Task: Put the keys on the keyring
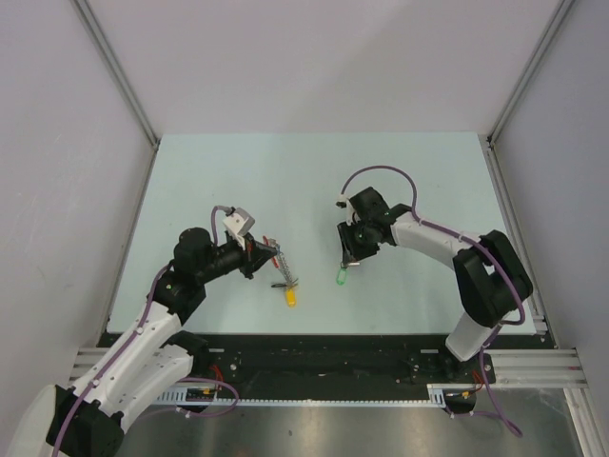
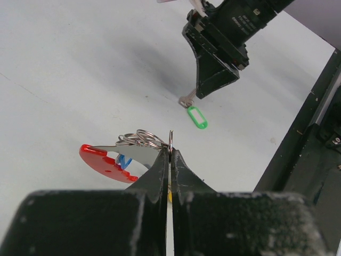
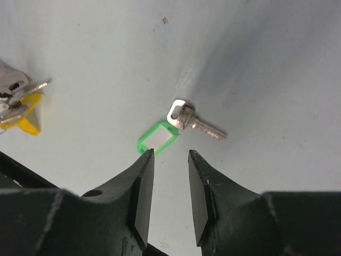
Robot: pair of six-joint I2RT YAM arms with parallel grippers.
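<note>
My left gripper (image 1: 255, 257) is shut on a thin wire ring of the keyring (image 2: 139, 140), which it holds off the table. The keyring's red curved segment (image 2: 104, 160) hangs to the left of the fingertips, with a bit of blue (image 2: 125, 161) beside it. Its yellow tag (image 1: 291, 297) lies on the table. The green key (image 3: 157, 137), a green tag with a silver key (image 3: 198, 122), lies flat on the table. My right gripper (image 3: 170, 154) is open and empty just above it, its left fingertip at the green tag's edge.
The pale table (image 1: 314, 181) is bounded by grey walls and a black rail (image 1: 333, 362) along the near edge. The yellow tag and small metal keys (image 3: 21, 109) lie left of the green key. The right arm (image 2: 218, 53) hangs close to the green key.
</note>
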